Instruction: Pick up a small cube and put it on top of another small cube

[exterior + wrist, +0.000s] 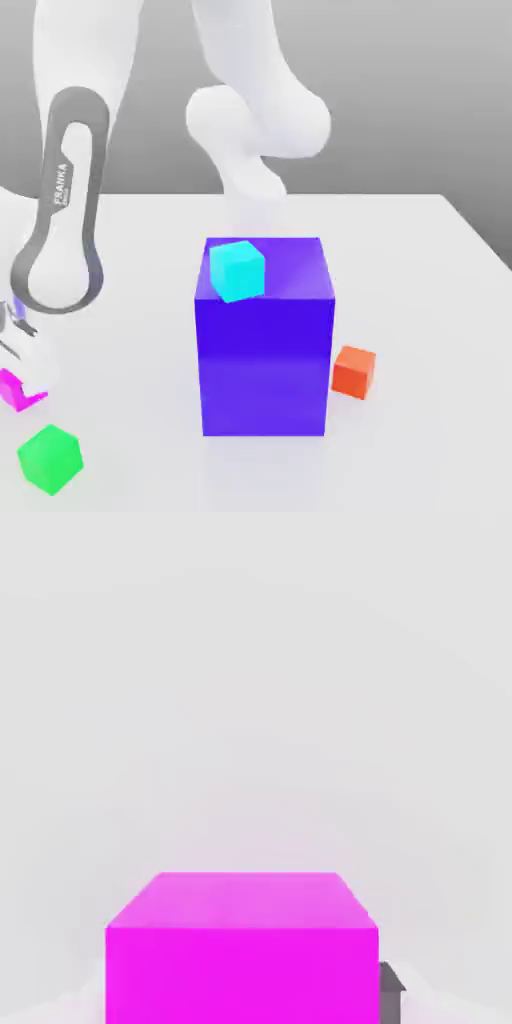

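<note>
The small cube (10,388), bright magenta-pink, sits on the white table at the exterior view's far left, partly cut off by the frame edge. My gripper (22,372) hangs right over it, low at the table. In the hand view the small cube (243,952) looms large between the jaws, and a dark finger (390,992) presses against its side. The gripper is shut on this cube, which rests on the table.
A big blue-violet block (265,340) stands mid-table with a cyan cube (237,270) on its top. A green cube (50,458) lies just in front of the gripper. An orange-red cube (354,370) sits to the block's right. The arm's links rise behind.
</note>
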`<state>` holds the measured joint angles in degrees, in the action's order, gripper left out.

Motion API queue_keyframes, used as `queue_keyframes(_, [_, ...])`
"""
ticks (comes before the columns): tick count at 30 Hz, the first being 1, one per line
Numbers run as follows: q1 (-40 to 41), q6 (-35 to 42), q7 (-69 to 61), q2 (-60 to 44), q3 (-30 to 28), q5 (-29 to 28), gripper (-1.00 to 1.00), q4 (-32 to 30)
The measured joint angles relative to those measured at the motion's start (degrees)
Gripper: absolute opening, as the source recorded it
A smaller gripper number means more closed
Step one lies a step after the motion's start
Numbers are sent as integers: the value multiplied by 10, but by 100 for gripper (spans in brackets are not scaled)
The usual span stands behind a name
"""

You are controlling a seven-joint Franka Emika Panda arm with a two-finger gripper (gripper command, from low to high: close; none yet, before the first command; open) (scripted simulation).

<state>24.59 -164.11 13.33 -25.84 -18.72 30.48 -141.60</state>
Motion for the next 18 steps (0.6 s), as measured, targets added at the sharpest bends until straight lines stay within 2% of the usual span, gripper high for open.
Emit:
queue_keyframes(3, [-27, 22, 25, 32, -34, -34, -100, -10])
queue_keyframes(7, [-68, 68, 84, 102, -90, -115, -100, -29])
queue_keyframes(14, [-154, 160, 36, 140, -36, -215, -100, 41])
queue_keyframes(18, [-145, 117, -5, 80, 2, -182, -100, 57])
